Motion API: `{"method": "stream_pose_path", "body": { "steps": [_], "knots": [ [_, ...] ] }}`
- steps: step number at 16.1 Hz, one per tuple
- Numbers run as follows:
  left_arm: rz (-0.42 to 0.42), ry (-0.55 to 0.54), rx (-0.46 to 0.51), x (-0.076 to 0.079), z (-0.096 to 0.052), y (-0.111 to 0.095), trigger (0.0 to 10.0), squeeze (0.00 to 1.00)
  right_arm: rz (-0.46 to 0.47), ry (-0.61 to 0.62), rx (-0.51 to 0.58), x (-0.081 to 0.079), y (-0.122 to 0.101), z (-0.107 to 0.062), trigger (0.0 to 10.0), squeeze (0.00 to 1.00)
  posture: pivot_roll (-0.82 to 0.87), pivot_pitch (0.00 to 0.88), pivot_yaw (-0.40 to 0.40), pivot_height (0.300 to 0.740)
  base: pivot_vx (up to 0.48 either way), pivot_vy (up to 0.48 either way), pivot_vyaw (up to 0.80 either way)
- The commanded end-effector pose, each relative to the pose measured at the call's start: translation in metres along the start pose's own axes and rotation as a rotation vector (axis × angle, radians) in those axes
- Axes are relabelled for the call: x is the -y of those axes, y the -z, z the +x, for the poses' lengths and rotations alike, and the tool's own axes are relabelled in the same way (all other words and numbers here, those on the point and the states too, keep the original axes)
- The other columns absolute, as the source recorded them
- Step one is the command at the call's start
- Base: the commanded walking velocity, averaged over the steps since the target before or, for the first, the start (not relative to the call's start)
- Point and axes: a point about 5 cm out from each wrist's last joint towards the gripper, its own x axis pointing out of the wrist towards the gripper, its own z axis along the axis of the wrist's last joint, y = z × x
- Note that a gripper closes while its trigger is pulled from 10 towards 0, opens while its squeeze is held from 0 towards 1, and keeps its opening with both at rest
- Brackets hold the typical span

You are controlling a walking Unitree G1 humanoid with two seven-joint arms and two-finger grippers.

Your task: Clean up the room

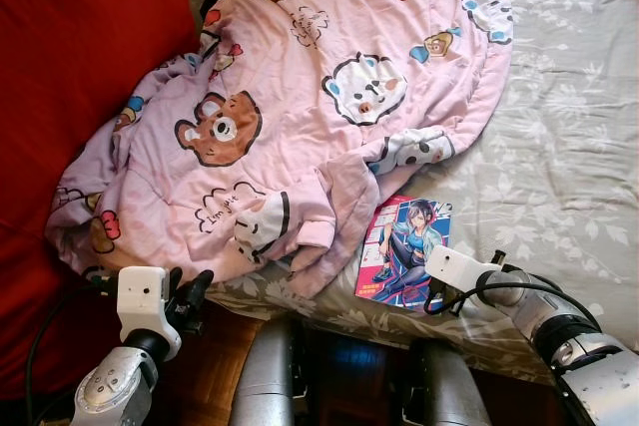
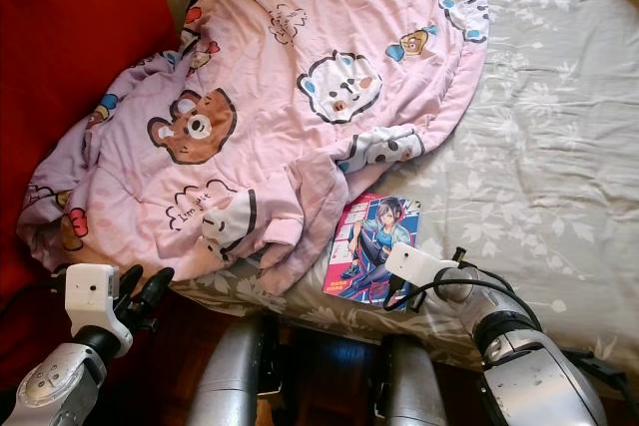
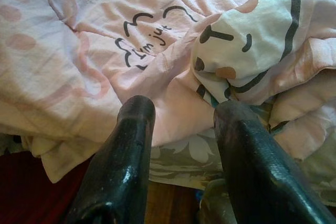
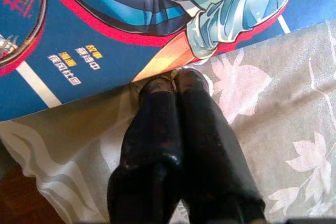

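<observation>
While the book (image 1: 404, 251) lies flat on the bed (image 1: 559, 147) near its front edge, just beside the pink blanket (image 1: 300, 97), the right claw (image 4: 173, 85) meets its near edge with fingers clenched together, gripping nothing. A good pickup likely means parting them and sliding one under the cover. The left claw (image 3: 181, 116), released, hovers at the blanket's hem.

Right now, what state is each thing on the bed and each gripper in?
Pink cartoon-bear blanket: crumpled, spilling over the bed edge.
Comic book with illustrated cover: closed, flat on the grey floral bedsheet.
Left gripper: open, facing the blanket.
Right gripper: shut, tips at the book's edge.
</observation>
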Motion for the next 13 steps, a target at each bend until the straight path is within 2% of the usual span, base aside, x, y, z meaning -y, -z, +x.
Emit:
{"method": "stream_pose_path", "body": {
  "steps": [1,5,6,8,9,10,11,12,13],
  "knots": [
    [0.003,-0.021,-0.038,-0.004,-0.003,0.009,10.0,0.00,0.012,-0.029,-0.030,-0.010,0.010,0.001,0.0,0.00,0.16,0.333,0.096,0.637,0.000,0.000,0.00],
    [-0.011,-0.019,-0.029,0.000,0.004,0.010,10.0,0.00,0.048,-0.010,-0.051,-0.007,0.022,-0.002,0.0,0.00,0.15,0.311,0.086,0.637,0.000,0.000,0.00],
    [-0.017,-0.021,-0.022,0.001,0.007,0.010,10.0,0.00,0.080,0.013,-0.050,-0.002,0.025,-0.004,0.0,0.00,0.13,0.295,0.079,0.637,0.000,0.000,0.00],
    [-0.028,-0.024,-0.007,0.003,0.015,0.009,10.0,0.00,0.169,0.075,-0.041,0.011,0.036,-0.011,0.0,0.00,0.12,0.281,0.069,0.637,0.000,0.000,0.00],
    [-0.031,-0.018,0.000,0.005,0.018,0.009,10.0,0.00,0.263,0.122,-0.005,0.021,0.043,-0.017,0.0,0.00,0.10,0.263,0.058,0.637,0.000,0.000,0.00],
    [-0.031,-0.013,0.002,0.006,0.019,0.009,10.0,0.00,0.308,0.134,0.015,0.024,0.045,-0.019,0.0,0.00,0.10,0.263,0.058,0.637,0.000,0.000,0.00],
    [-0.037,-0.018,0.006,0.007,0.022,0.010,10.0,0.00,0.433,0.207,0.145,0.033,0.043,-0.026,0.0,0.00,0.07,0.245,0.047,0.637,0.000,0.000,0.00],
    [-0.040,-0.019,0.011,0.008,0.025,0.010,10.0,0.00,0.528,0.247,0.301,0.035,0.035,-0.032,0.0,0.00,0.07,0.239,0.044,0.637,0.000,0.000,0.00],
    [-0.046,-0.017,0.018,0.010,0.029,0.010,10.0,0.00,0.663,0.275,0.451,0.031,0.027,-0.038,0.0,0.00,0.05,0.228,0.038,0.637,0.000,0.000,0.00]
  ]
}}
